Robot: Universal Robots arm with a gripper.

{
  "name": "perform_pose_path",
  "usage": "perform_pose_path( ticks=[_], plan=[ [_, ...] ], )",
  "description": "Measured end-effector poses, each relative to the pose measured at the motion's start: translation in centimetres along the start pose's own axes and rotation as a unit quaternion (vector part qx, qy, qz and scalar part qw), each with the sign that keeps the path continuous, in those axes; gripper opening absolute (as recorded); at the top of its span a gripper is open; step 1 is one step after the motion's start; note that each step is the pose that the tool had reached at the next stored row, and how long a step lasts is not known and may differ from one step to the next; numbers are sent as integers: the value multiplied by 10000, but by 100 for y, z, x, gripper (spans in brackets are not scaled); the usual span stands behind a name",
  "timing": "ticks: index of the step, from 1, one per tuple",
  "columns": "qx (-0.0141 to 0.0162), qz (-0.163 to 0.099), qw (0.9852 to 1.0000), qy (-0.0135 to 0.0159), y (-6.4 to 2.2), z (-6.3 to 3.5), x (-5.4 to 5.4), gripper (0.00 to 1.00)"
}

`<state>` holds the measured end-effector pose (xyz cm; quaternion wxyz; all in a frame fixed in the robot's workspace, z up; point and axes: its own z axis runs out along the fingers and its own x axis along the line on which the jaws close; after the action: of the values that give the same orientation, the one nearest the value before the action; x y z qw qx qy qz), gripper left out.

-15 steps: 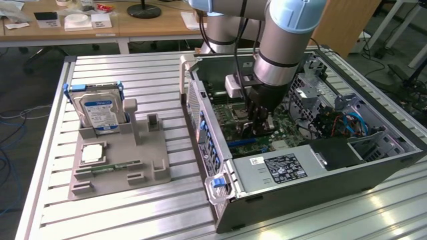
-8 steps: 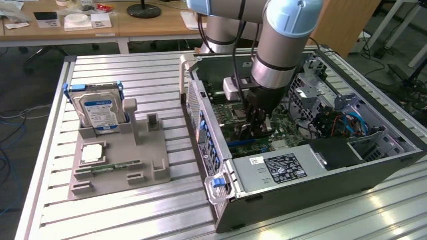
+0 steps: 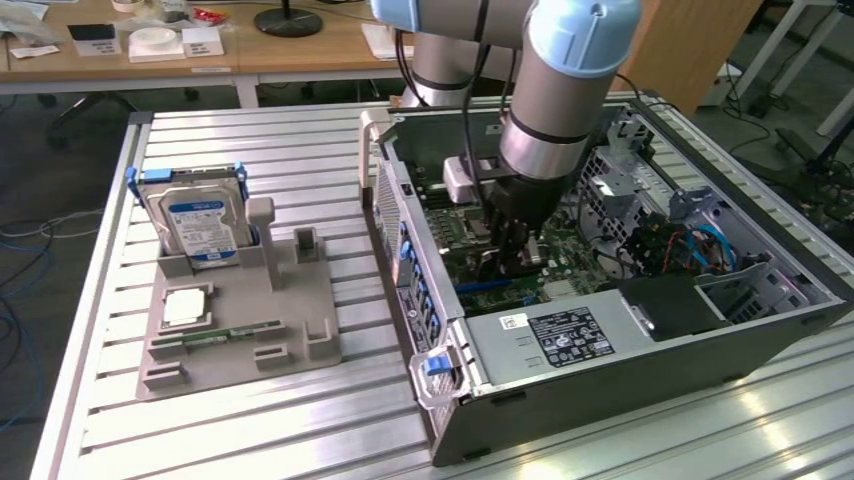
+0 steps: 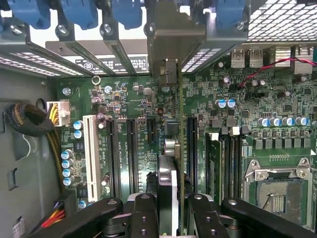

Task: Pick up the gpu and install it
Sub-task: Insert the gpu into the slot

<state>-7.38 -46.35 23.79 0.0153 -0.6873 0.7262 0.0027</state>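
We saw gripper [image 4: 171,208] pinching gpu [image 4: 168,148] edge-on, low centre of frame, over motherboard [image 4: 124,99] slots inside computer case [image 3: 587,400].

The gripper [image 4: 171,210] was clamped on the gpu [image 4: 168,163], black fingers [image 4: 144,215] pressing either side of the card held edge-on. The card stood upright over the green motherboard [image 4: 237,124], its metal bracket up against the case's rear slot openings [image 4: 119,59]. At three o'clock from the card sat the empty processor socket [image 4: 280,196]; at nine o'clock, a white expansion slot [image 4: 90,148].
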Motion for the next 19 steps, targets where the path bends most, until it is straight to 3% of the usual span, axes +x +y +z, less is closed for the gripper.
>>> perform_pose_path(
  ticks=[19],
  plan=[
    [-1,0,10000,-1,10,26,-10,28]
  ],
)
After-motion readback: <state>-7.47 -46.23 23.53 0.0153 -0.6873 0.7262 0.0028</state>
